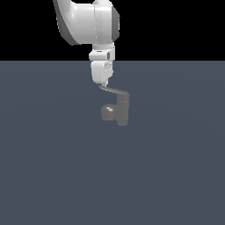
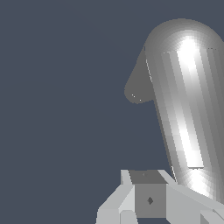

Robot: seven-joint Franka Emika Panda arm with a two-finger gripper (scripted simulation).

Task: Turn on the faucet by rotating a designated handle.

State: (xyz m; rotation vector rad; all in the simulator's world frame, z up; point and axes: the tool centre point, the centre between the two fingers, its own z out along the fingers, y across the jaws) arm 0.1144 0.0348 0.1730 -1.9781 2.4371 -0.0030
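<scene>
The faucet (image 1: 122, 110) is a small dull-grey fixture standing on the flat floor, with an upright body and a rounded spout (image 1: 107, 112) toward the exterior view's left. Its handle (image 1: 115, 91) is a thin flat lever that runs from the top of the body up toward the exterior view's left. My gripper (image 1: 103, 83) hangs straight down from the white arm, its tips at the handle's free end and touching it or nearly so. The fingers look pressed together and hold nothing. In the wrist view the gripper (image 2: 150, 192) sits beside a shiny grey rounded part of the faucet (image 2: 188, 109).
The flat blue-grey floor (image 1: 52, 167) stretches around the faucet on all sides. The large white arm link (image 1: 88, 22) hangs above the faucet.
</scene>
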